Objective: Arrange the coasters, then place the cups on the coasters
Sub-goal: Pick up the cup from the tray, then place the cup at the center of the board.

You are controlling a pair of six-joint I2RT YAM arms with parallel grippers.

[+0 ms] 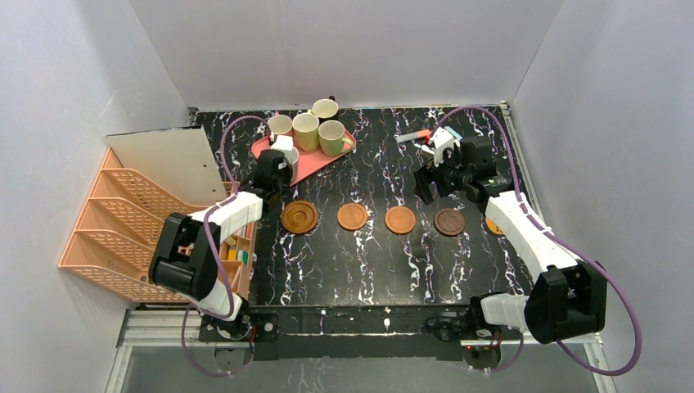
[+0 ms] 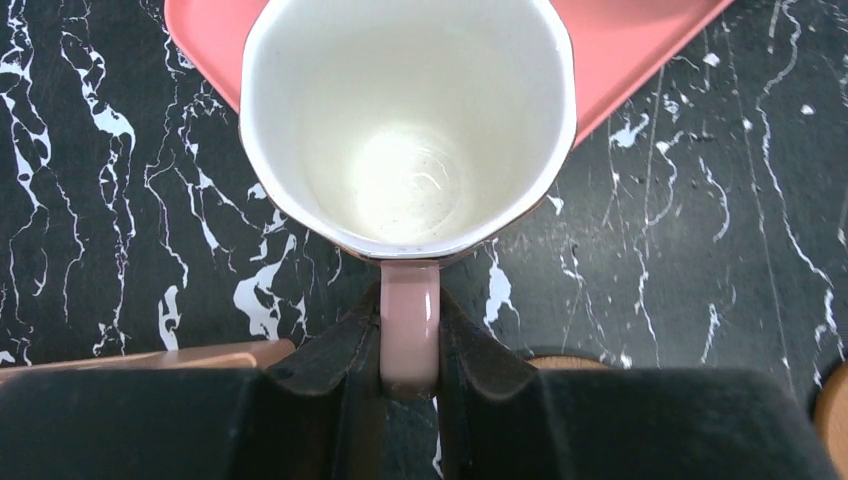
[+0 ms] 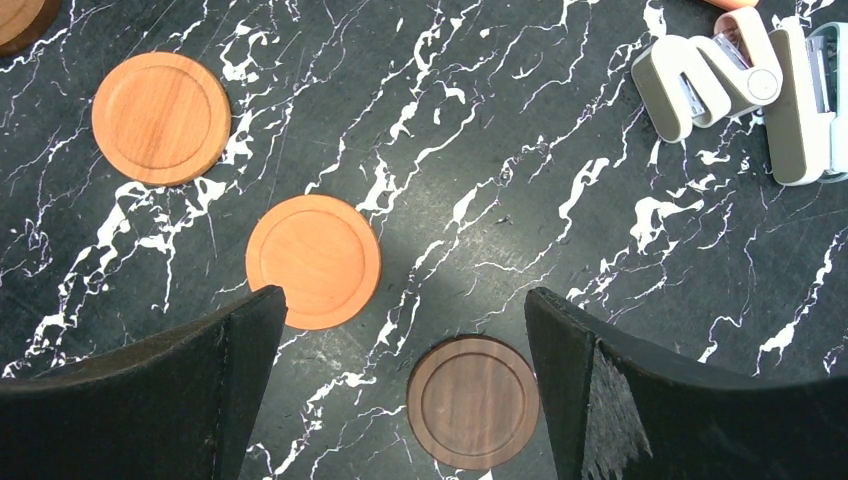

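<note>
Four round coasters lie in a row across the table: brown [image 1: 299,216], orange [image 1: 353,216], orange [image 1: 400,219] and dark brown [image 1: 448,221]. A fifth coaster [image 1: 493,226] peeks out from under my right arm. My left gripper [image 2: 410,312] is shut on the handle [image 2: 410,325] of a pink cup [image 2: 410,130] with a cream inside, at the near edge of the pink tray [image 2: 640,50]. Three more cups [image 1: 305,131] stand on the tray, and a dark one [image 1: 325,108] behind them. My right gripper [image 3: 405,310] hangs open above the dark brown coaster [image 3: 472,402], holding nothing.
An orange file rack [image 1: 123,229] and a white board [image 1: 172,164] fill the left side. A small box of coloured items [image 1: 237,254] sits beside the left arm. Staplers [image 3: 740,85] and a pen-like item [image 1: 413,137] lie at the back right.
</note>
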